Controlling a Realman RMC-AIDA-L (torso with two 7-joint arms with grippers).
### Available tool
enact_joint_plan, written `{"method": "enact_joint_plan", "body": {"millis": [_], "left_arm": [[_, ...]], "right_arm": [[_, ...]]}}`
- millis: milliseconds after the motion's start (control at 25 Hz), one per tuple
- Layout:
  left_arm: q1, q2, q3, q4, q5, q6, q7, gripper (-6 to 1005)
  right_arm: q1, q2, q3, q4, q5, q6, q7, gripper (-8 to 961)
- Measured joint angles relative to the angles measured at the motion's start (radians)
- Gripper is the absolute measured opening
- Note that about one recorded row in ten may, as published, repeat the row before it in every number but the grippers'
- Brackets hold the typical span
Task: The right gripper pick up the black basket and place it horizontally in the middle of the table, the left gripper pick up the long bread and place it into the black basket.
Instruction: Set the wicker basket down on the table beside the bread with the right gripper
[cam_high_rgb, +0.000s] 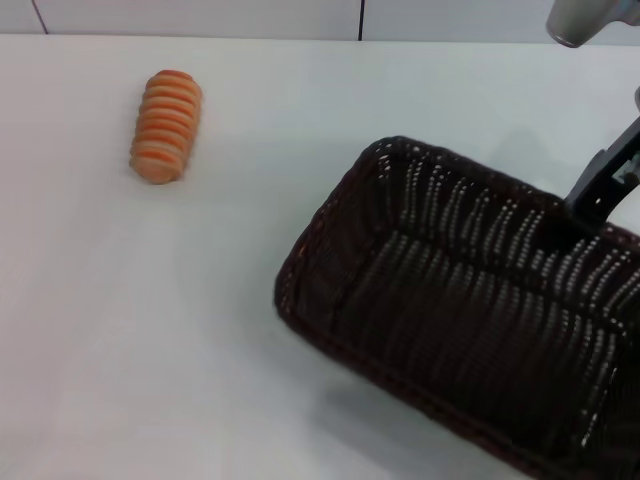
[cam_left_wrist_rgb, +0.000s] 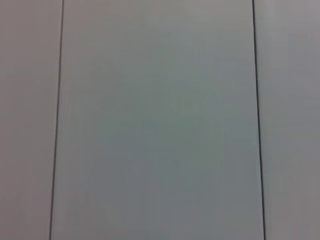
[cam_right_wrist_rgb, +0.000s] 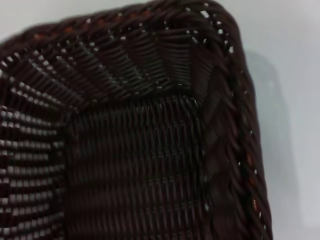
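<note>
The black basket is at the right of the white table, lying at a slant with its near left corner a little off the surface and a shadow under it. My right gripper grips the basket's far rim from above. The right wrist view looks into the basket's woven inside and one corner. The long bread lies on the table at the far left, well apart from the basket. My left gripper is out of view; its wrist view shows only pale panels.
A silver part of the right arm shows at the top right corner. A pale wall with dark seams runs along the table's far edge. Bare tabletop lies between the bread and the basket.
</note>
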Motion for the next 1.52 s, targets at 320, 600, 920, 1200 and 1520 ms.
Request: {"method": "enact_joint_plan", "body": {"millis": [320, 600, 920, 1200, 1520], "left_arm": [[-0.017, 0.0, -0.003, 0.0, 0.015, 0.0, 0.002, 837], [-0.039, 0.0, -0.005, -0.002, 0.03, -0.003, 0.006, 837], [-0.109, -0.001, 0.002, -0.016, 0.071, -0.023, 0.009, 837], [-0.16, 0.0, -0.003, -0.038, 0.105, -0.029, 0.014, 837], [-0.215, -0.002, -0.01, -0.056, 0.101, -0.047, 0.043, 837]], "right_arm": [[0.066, 0.033, -0.032, -0.012, -0.163, -0.107, 0.011, 127], [0.122, 0.05, -0.078, -0.043, -0.19, -0.182, -0.031, 127], [0.154, 0.071, -0.148, -0.064, -0.262, -0.263, -0.052, 126], [0.196, 0.09, -0.138, -0.038, -0.244, -0.298, -0.121, 126], [0.205, 0.112, -0.141, -0.046, -0.214, -0.306, -0.166, 127]]}}
